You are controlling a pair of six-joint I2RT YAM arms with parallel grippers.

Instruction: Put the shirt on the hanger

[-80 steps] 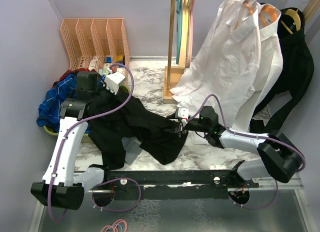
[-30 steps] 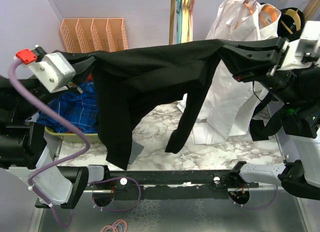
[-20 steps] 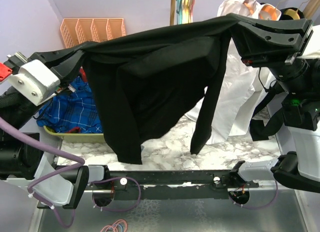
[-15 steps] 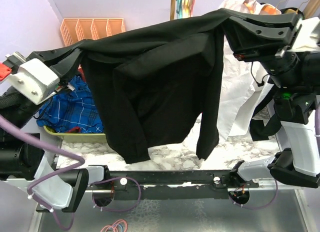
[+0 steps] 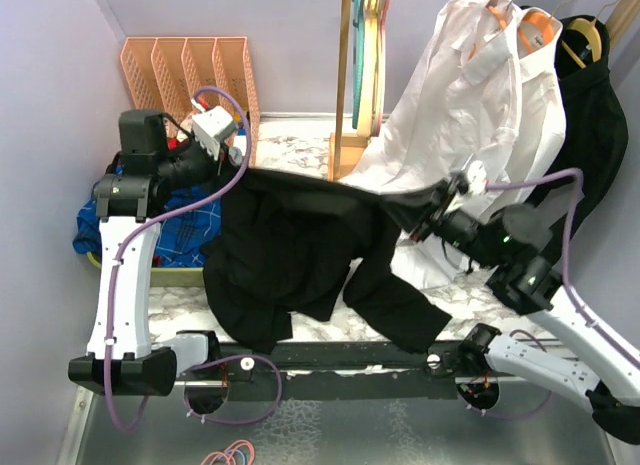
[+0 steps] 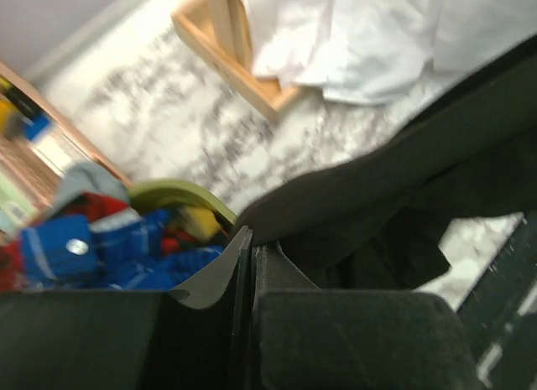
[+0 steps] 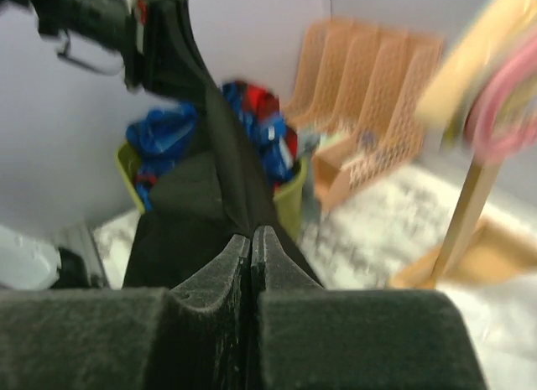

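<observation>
No text, brand, number or sign can be read in any view. The top view shows only plain surfaces, such as the orange rack (image 5: 185,70) at upper left and the white shirt (image 5: 470,95) at upper right, and both wrist views are too blurred for print.

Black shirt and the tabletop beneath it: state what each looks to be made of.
Black shirt: soft woven fabric with a matte finish, probably cotton or a blend. It sags and folds limply and shows no sheen.
Tabletop: white with grey veining and a smooth finish. It could be marble or a marble-print laminate; the pictures cannot settle which.
</observation>
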